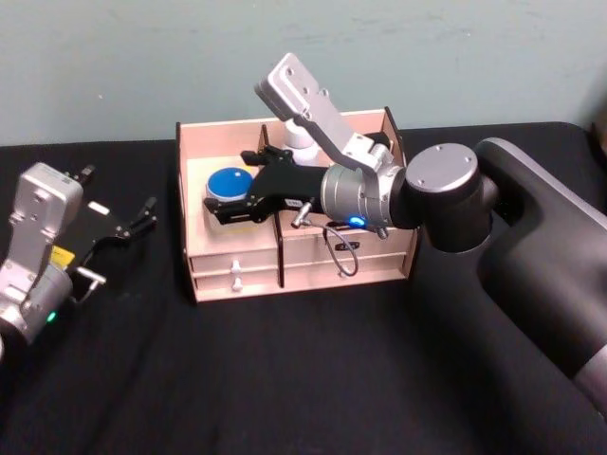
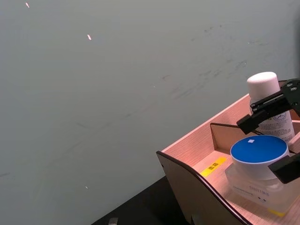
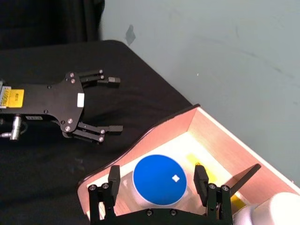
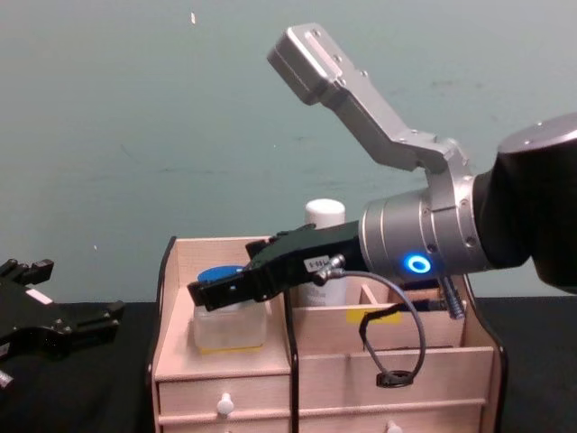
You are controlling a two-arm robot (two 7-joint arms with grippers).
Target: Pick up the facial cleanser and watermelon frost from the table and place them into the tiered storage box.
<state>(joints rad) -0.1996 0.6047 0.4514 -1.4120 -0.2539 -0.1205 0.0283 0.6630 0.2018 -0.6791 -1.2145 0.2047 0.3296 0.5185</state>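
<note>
The tiered storage box [image 1: 360, 270] stands mid-table. In its left top compartment sits a clear jar with a blue lid [image 1: 228, 180] [image 2: 258, 150] [image 3: 159, 180] [image 4: 230, 327]. My right gripper [image 1: 232, 188] [image 3: 157, 171] is open, one finger on each side of the lid without touching it. A white-capped bottle [image 1: 302, 137] [image 2: 263, 86] [image 4: 325, 216] stands upright in the compartment behind the gripper. I cannot tell which is the facial cleanser and which the watermelon frost. My left gripper [image 1: 123, 232] [image 3: 115, 104] [image 4: 77, 293] is open and empty, low over the table left of the box.
The box's curved dark-edged side wall [image 2: 197, 187] faces my left gripper. Small drawers with white knobs [image 4: 225, 400] line the box front. Black cloth [image 1: 285, 379] covers the table, and a pale wall rises close behind the box.
</note>
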